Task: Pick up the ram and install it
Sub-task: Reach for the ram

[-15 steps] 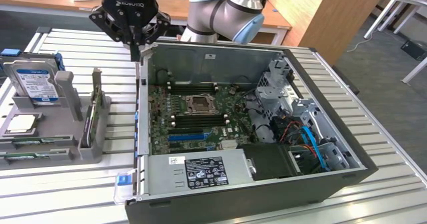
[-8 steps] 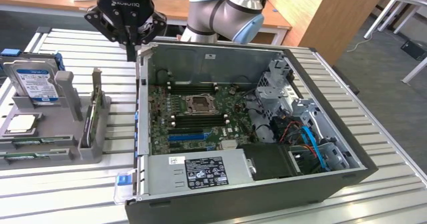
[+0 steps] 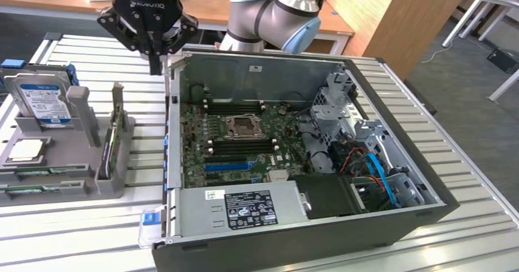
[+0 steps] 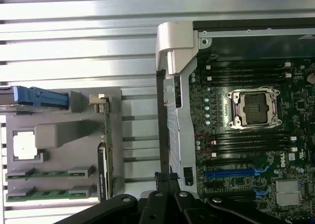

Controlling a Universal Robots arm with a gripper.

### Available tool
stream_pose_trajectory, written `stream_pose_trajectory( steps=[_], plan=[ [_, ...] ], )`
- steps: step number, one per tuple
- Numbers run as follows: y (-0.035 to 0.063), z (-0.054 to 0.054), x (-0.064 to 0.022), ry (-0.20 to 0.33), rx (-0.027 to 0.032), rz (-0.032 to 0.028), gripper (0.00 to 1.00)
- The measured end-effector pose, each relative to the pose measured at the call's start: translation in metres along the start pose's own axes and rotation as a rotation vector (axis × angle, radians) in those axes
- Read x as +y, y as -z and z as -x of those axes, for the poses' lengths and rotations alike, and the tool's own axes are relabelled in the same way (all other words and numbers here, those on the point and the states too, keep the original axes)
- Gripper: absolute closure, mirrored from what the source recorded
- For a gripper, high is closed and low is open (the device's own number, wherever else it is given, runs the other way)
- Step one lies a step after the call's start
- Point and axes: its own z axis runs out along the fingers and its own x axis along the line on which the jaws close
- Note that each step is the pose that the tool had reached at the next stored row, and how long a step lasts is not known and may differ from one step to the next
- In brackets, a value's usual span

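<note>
Two ram sticks, thin green boards, lie in the slots of a grey holder (image 3: 112,184) at the exterior view's left: one ram stick (image 3: 33,173) (image 4: 49,174) and a second one (image 3: 33,189) (image 4: 49,192) beside it. My gripper (image 3: 155,70) (image 4: 165,177) hangs shut and holds nothing, high above the slatted table, over the gap between the holder and the open computer case (image 3: 389,163). It is well apart from the ram. Inside the case, black memory slots (image 3: 239,144) (image 4: 251,141) flank the CPU socket (image 3: 243,126) (image 4: 256,108).
The holder also carries a hard drive (image 3: 41,102), a loose CPU chip (image 3: 24,149) (image 4: 23,146) and an upright green card with a metal bracket (image 3: 118,132) (image 4: 107,145). Blue expansion slots (image 3: 227,164), cables and a power supply (image 3: 243,205) fill the case. Wooden desks stand behind.
</note>
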Motion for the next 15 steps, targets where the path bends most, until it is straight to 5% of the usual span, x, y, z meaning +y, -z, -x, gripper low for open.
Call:
stream_pose_trajectory(
  steps=[15],
  plan=[
    [-0.0007, -0.0093, -0.0007, 0.000, 0.0035, -0.0003, 0.89]
  ],
)
